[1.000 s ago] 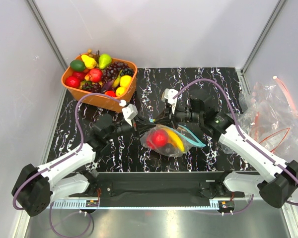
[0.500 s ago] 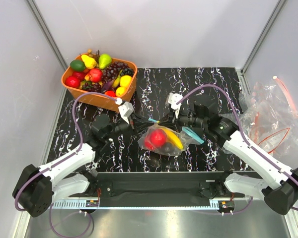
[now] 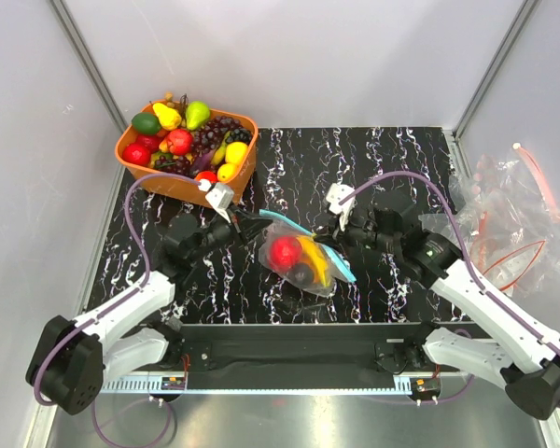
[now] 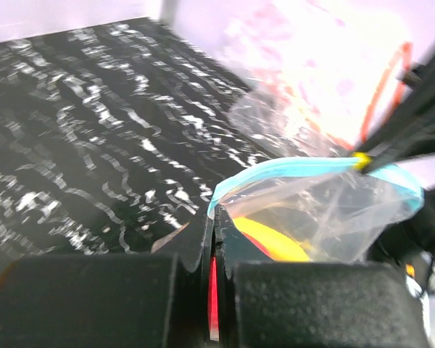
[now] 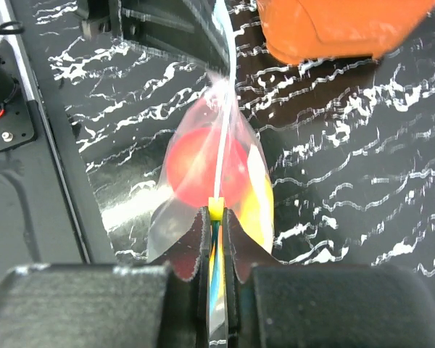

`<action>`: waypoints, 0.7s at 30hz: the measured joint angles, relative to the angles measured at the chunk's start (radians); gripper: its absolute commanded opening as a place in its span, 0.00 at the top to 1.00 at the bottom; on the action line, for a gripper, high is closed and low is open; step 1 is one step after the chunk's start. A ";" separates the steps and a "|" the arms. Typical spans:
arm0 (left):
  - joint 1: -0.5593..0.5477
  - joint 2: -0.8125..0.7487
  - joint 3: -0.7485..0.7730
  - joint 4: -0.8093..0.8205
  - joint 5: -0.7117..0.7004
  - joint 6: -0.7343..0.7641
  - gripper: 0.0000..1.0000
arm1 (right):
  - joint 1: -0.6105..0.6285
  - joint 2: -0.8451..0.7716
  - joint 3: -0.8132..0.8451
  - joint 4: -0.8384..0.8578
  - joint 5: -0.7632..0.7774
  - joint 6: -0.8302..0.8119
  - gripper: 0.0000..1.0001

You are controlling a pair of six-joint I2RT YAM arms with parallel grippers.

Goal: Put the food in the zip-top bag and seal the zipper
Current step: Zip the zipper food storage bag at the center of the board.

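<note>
The left tool is clamped on one end of the zipper and the right tool on the yellow slider. The single zip-top bag hangs between them at mid-surface. The food is inside; three pieces show: red, yellow-orange and a darker one. Loading looks done; sealing seems unfinished.

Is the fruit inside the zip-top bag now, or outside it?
Inside. A red fruit and a yellow fruit show through the clear walls of the zip-top bag.
</note>
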 measured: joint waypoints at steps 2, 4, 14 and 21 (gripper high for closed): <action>0.015 -0.015 -0.010 -0.016 -0.035 -0.011 1.00 | 0.000 -0.023 -0.003 -0.024 0.027 0.013 1.00; 0.025 -0.035 -0.020 -0.034 -0.074 -0.017 1.00 | 0.000 -0.047 -0.004 -0.050 0.050 0.024 1.00; 0.034 -0.098 -0.033 -0.108 -0.203 -0.023 1.00 | 0.000 -0.169 -0.027 -0.160 0.141 0.106 1.00; 0.038 -0.101 -0.033 -0.164 -0.246 -0.009 1.00 | 0.000 -0.211 -0.039 -0.231 0.192 0.146 1.00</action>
